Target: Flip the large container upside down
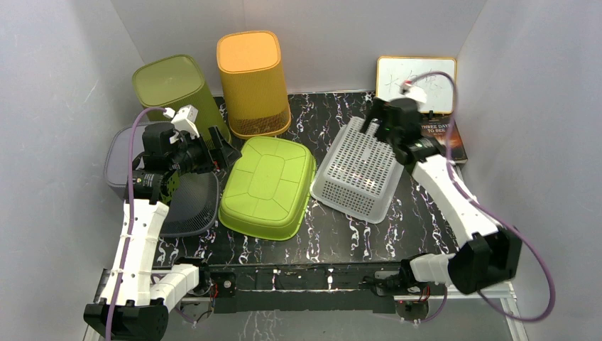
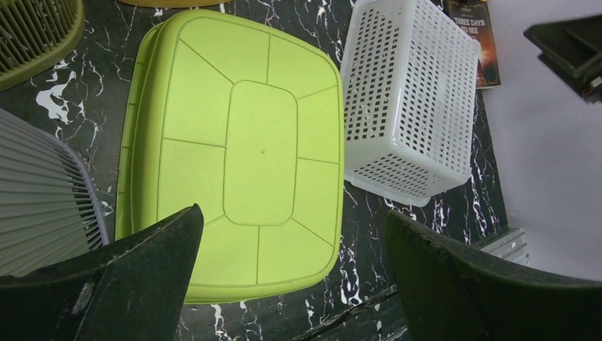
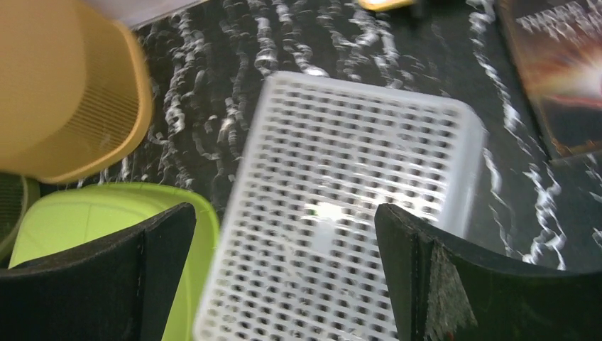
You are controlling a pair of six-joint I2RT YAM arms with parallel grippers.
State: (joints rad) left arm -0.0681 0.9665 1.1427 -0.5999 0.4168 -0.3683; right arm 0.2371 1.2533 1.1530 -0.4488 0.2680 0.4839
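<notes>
Two arms reach over the black marbled table (image 1: 341, 238). Seen from the top camera, the lime-green tub (image 1: 266, 186) lies near the table's centre with its panelled base facing up. The white perforated basket (image 1: 360, 169) sits just beside it at 3 o'clock, also bottom up on its wider rim. In the left wrist view the two nearly meet along one edge, but I cannot tell whether they touch.

The right gripper (image 1: 376, 129) hangs over the basket's 12 o'clock end. Its fingers are spread wide and hold nothing. The right wrist view is blurred, yet it shows the gripper (image 3: 284, 209) apart from the mesh base below.

The left gripper (image 1: 226, 153) is at the tub's 10 o'clock corner, above it. Its jaws are also parted and empty, and in the left wrist view the tub's base fills the gap between the fingertips of the gripper (image 2: 292, 213).

An orange bin (image 1: 252, 82) stands at 12 o'clock from the tub, and an olive bin (image 1: 174, 89) at 11 o'clock. A dark grey ribbed basket (image 1: 193, 204) lies at the tub's 9 o'clock. A whiteboard (image 1: 415, 79) leans at the back wall at 1 o'clock from the white basket. A book (image 1: 444, 138) lies flat at the basket's 2 o'clock.
</notes>
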